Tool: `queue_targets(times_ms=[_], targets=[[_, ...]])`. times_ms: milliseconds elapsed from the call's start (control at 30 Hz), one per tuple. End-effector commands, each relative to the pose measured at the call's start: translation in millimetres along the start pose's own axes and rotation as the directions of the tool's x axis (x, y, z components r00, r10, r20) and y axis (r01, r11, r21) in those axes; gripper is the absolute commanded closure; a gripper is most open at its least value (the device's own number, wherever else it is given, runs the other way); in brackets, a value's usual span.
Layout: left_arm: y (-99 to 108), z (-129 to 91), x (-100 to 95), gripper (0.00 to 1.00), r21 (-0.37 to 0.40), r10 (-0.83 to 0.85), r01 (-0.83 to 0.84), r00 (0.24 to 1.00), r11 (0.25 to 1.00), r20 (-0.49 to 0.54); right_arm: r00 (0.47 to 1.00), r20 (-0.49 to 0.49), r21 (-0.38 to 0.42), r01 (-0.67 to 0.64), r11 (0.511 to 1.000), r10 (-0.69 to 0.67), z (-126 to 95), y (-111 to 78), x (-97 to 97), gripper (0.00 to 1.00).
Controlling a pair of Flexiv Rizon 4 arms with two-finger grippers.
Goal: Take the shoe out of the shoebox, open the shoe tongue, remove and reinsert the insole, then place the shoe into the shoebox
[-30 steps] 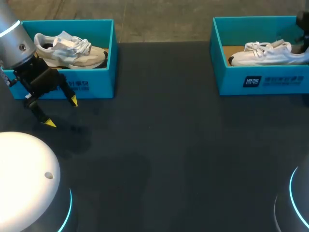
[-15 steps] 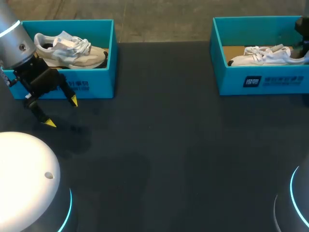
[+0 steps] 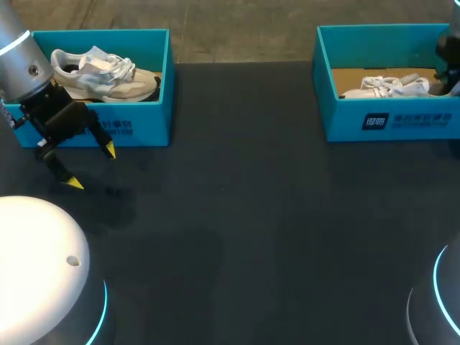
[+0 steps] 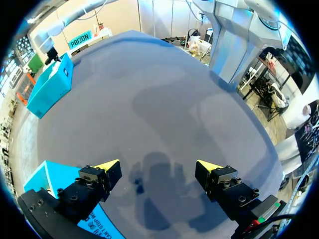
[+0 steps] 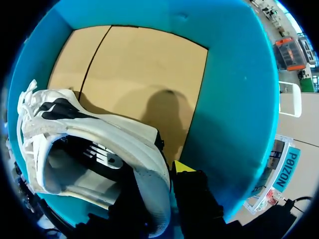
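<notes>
A white shoe (image 3: 388,86) lies low inside the right teal shoebox (image 3: 388,122), toe toward the middle of the table. My right gripper (image 5: 160,185) is shut on its heel collar (image 5: 149,159); one yellow-tipped finger (image 5: 182,167) is outside the heel and the other is inside the shoe. The shoe (image 5: 94,144) hangs just over the box's brown floor (image 5: 144,64). My left gripper (image 3: 90,167) stands open and empty over the table in front of the left teal shoebox (image 3: 144,122), which holds a beige and white shoe (image 3: 108,72).
In the left wrist view, bare dark tabletop (image 4: 164,109) lies ahead of the open left gripper (image 4: 158,167). A corner of the left box (image 4: 42,181) is beside one finger, and the right box (image 4: 50,87) is far across the table.
The right gripper has lowered the white shoe deeper into the right shoebox, so less of it shows above the front wall. The left arm has not moved.
</notes>
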State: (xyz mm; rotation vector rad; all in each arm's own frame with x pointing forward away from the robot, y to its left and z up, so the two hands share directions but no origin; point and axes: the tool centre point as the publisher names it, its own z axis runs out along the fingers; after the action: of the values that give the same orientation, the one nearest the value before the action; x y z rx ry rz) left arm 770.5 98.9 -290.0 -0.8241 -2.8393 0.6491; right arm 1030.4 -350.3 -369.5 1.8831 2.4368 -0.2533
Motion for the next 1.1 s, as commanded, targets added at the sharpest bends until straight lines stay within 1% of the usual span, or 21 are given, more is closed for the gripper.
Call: queue_targets(times_ms=[33,500,533,567,600,633,667,733,833,867,1100], targets=[[-0.1,-0.4,0.3,0.00,-0.002,0.000,0.000,1.000,1.000,-0.002,1.000,-0.005,0.007,0.006,1.000,-0.006,8.4,3.5,1.8,1.00],[-0.1,-0.4,0.3,0.00,-0.002,0.000,0.000,1.000,1.000,-0.002,1.000,-0.008,0.029,-0.012,1.000,0.012,23.0,4.9,1.4,1.00],[-0.1,-0.4,0.3,0.00,-0.002,0.000,0.000,1.000,1.000,-0.002,1.000,-0.011,0.026,-0.014,1.000,0.014,23.1,4.9,1.5,0.97],[-0.1,-0.4,0.3,0.00,-0.002,0.000,0.000,1.000,1.000,-0.002,1.000,-0.013,0.025,-0.015,1.000,0.016,23.2,4.8,1.4,0.68],[-0.1,-0.4,0.3,0.00,-0.002,0.000,0.000,1.000,1.000,-0.002,1.000,-0.017,0.021,-0.018,1.000,0.019,21.8,4.2,0.7,0.52],[-0.1,-0.4,0.3,0.00,-0.002,0.000,0.000,1.000,1.000,-0.002,1.000,-0.017,0.019,-0.019,1.000,0.019,20.6,3.9,0.5,0.45],[-0.1,-0.4,0.3,0.00,-0.002,0.000,0.000,1.000,1.000,-0.002,1.000,-0.017,0.013,-0.019,1.000,0.020,17.6,3.3,0.3,0.29],[-0.1,-0.4,0.3,0.00,-0.002,0.000,0.000,1.000,1.000,-0.002,1.000,-0.014,0.003,-0.019,1.000,0.019,12.5,2.6,-0.3,0.08],[-0.1,-0.4,0.3,0.00,-0.002,0.000,0.000,1.000,1.000,-0.002,1.000,-0.008,-0.009,-0.021,1.000,0.021,5.2,1.8,-0.6,0.01],[-0.1,-0.4,0.3,0.00,-0.002,0.000,0.000,1.000,1.000,-0.002,1.000,-0.007,-0.012,-0.021,1.000,0.021,4.0,1.8,-0.6,0.00],[-0.1,-0.4,0.3,0.00,-0.002,0.000,0.000,1.000,1.000,-0.002,1.000,-0.003,-0.030,-0.026,0.999,0.026,-9.7,1.9,1.3,0.00]])
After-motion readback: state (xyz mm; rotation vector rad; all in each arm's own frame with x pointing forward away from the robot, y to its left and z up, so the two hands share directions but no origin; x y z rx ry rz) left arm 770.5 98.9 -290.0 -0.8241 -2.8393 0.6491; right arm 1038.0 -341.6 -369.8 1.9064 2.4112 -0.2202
